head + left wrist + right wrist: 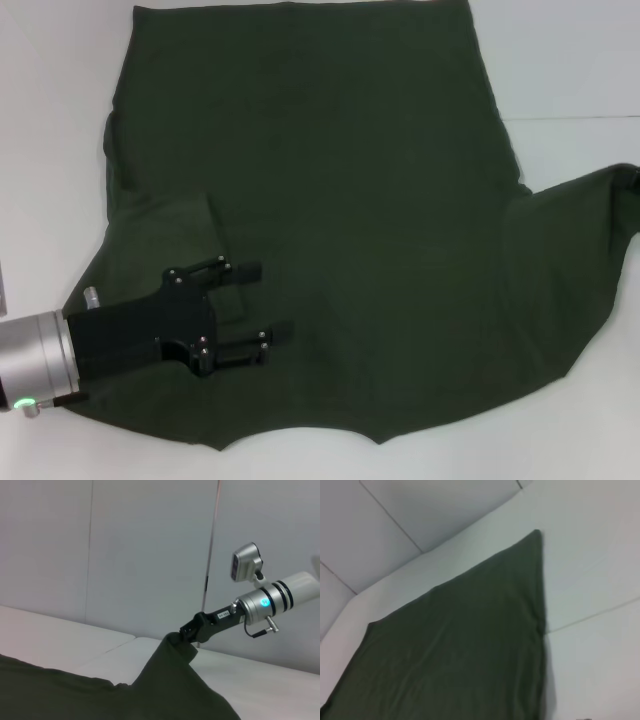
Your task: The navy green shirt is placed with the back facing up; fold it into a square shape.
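Left gripper (268, 302) hovering open over navy green shirt (340, 190); right gripper (192, 630) pinching the sleeve, should be lifting it evenly inward

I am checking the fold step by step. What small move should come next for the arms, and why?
Probably the right gripper should carry its raised sleeve inward over the navy green shirt and lay it flat. It is shut on the cloth, lifting it into a peak, and that sleeve still sticks out sideways. The left gripper sits open over the left sleeve, which is already folded in.
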`<state>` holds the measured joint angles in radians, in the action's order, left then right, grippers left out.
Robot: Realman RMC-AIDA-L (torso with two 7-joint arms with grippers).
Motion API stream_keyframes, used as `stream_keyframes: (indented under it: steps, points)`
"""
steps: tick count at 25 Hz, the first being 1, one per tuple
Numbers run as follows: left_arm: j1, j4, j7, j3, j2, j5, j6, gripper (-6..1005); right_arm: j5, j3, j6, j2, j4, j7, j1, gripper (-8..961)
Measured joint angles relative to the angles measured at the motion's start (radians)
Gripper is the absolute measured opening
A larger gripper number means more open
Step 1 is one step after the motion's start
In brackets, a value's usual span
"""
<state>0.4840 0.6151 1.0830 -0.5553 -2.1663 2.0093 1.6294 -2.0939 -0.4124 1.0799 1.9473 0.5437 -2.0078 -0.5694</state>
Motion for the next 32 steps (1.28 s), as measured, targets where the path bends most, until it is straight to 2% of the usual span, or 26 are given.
stream_keyframes:
  steps: [6,11,13,19,24,28,32]
  points:
    - [0.001,0.000,0.000,0.000,0.000,0.000,-0.002,828,-0.004,-0.025,-0.001,0.011,-0.010,0.000,-0.026,27]
    - [0.000,0.000,0.000,0.003,0.000,-0.012,-0.002,828,-0.002,-0.066,0.010,0.029,-0.011,0.000,-0.048,29]
    - [0.000,0.000,0.000,0.003,0.000,-0.013,-0.002,827,-0.001,-0.095,0.011,0.047,-0.011,0.000,-0.067,29]
    - [0.003,0.001,0.000,0.003,0.002,-0.024,-0.002,827,-0.001,-0.179,-0.018,0.123,-0.012,0.000,-0.147,31]
    - [0.004,0.007,0.012,0.015,0.003,-0.026,-0.003,826,0.010,-0.235,0.014,0.140,-0.013,0.000,-0.179,32]
    - [0.004,0.004,0.012,0.027,0.003,-0.026,-0.011,826,0.018,-0.241,0.059,0.138,-0.010,0.000,-0.178,204]
    - [0.004,0.004,0.012,0.028,0.003,-0.026,-0.015,827,0.018,-0.244,0.071,0.123,-0.004,-0.015,-0.168,402]
